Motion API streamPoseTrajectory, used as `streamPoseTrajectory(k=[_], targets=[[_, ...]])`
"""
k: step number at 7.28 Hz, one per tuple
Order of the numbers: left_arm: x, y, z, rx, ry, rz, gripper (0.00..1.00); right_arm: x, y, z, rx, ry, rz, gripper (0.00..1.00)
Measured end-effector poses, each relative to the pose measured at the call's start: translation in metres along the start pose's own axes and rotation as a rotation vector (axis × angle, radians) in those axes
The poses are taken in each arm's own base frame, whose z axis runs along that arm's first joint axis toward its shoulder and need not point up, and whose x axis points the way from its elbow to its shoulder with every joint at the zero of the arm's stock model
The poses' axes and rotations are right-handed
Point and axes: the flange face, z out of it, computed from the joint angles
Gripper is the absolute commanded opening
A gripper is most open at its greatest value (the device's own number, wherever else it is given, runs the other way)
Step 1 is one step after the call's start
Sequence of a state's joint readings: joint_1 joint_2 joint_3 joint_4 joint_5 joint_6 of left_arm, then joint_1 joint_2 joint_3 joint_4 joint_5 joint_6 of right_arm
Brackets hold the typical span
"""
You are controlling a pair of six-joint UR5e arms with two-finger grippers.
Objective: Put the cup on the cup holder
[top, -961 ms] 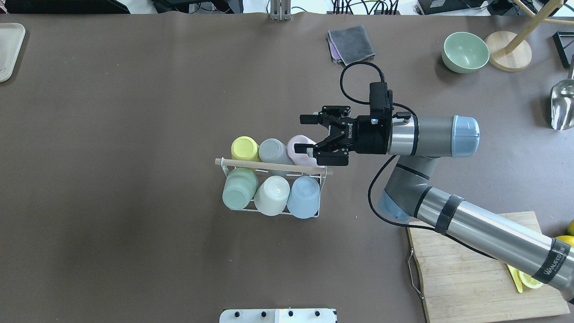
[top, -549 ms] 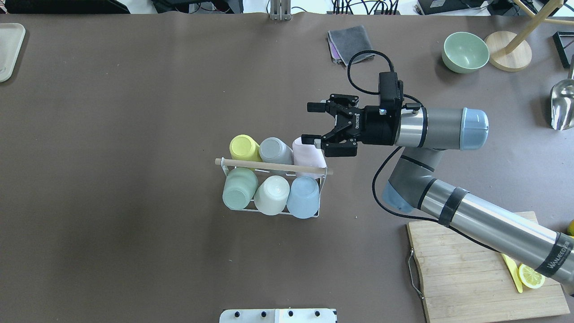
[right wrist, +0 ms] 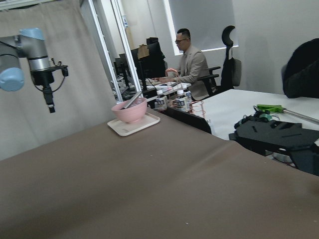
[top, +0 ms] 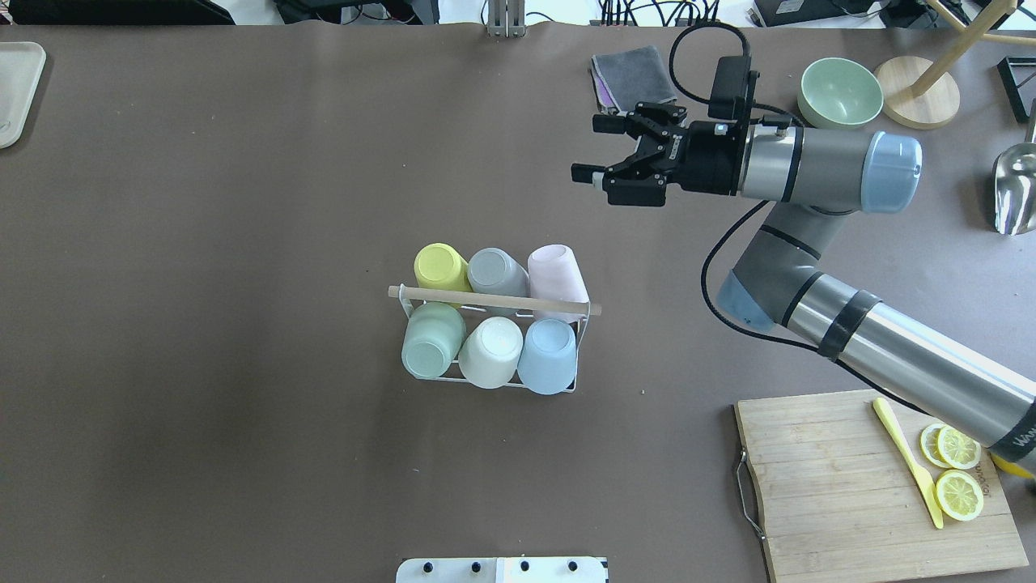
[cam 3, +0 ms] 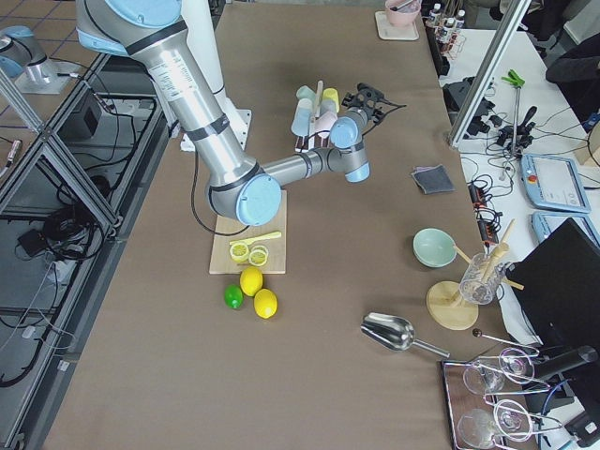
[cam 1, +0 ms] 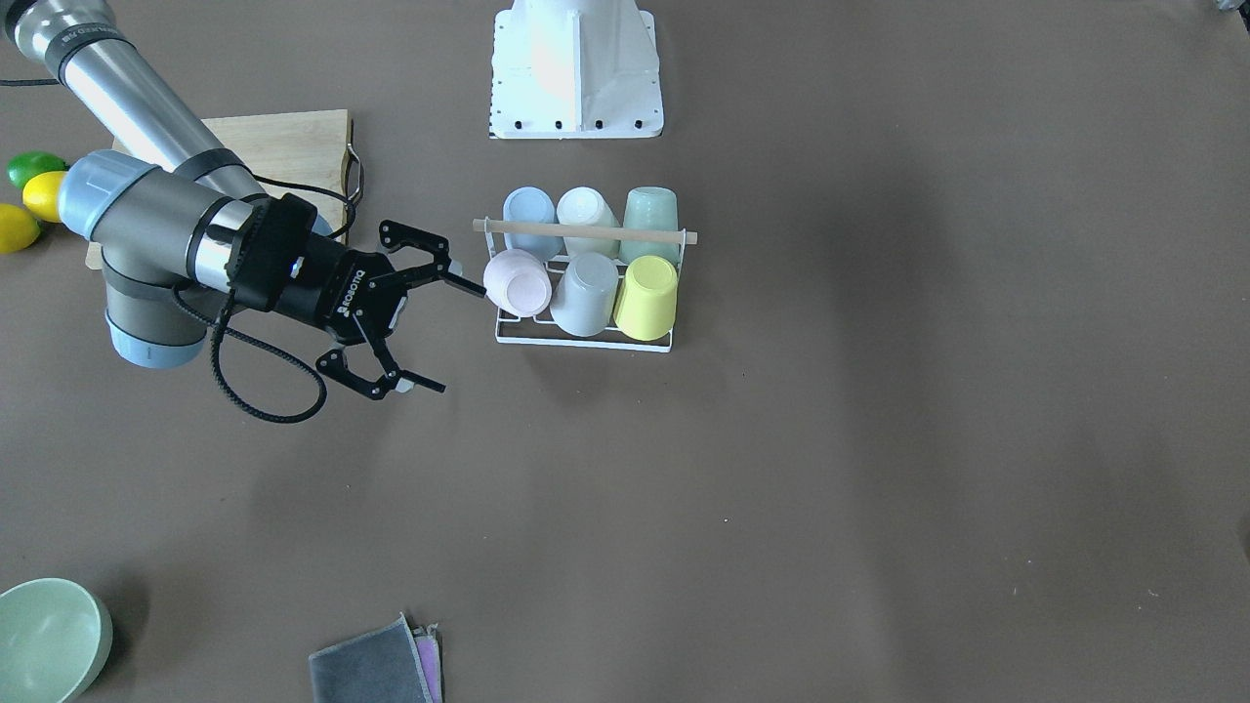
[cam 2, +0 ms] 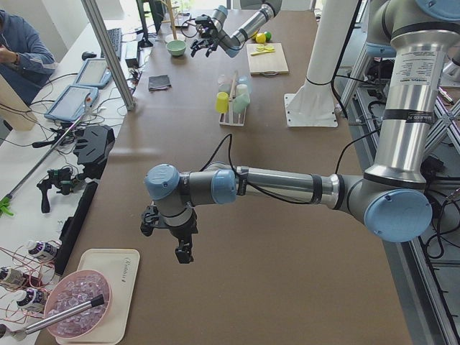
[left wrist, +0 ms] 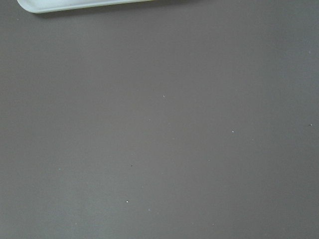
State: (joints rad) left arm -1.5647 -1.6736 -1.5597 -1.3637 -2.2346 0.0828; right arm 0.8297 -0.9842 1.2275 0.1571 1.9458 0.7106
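Cup (cam 1: 518,283) base frontally, side overhead, right fingers (top: 584,173) apart

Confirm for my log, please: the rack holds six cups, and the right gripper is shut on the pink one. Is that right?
Wrong on the gripper only. The right gripper is open and apart from the pink cup, which sits on the rack with five others, so the count of six stands. The overhead exterior view shows it.
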Motion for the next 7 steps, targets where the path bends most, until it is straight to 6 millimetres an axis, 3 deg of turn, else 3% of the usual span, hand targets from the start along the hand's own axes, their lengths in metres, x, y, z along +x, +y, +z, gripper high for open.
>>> streamPoseTrajectory(k=[3,7], targets=[[0.0,0.0,0.0,0.0,-0.001,-0.001,0.99,0.043,-0.035,-0.001,-0.177,0.285,0.104,1.0],[0.001,0.0,0.0,-0.001,0.0,0.0,0.99,0.057,-0.025,-0.044,-0.424,0.6,0.261,1.0]])
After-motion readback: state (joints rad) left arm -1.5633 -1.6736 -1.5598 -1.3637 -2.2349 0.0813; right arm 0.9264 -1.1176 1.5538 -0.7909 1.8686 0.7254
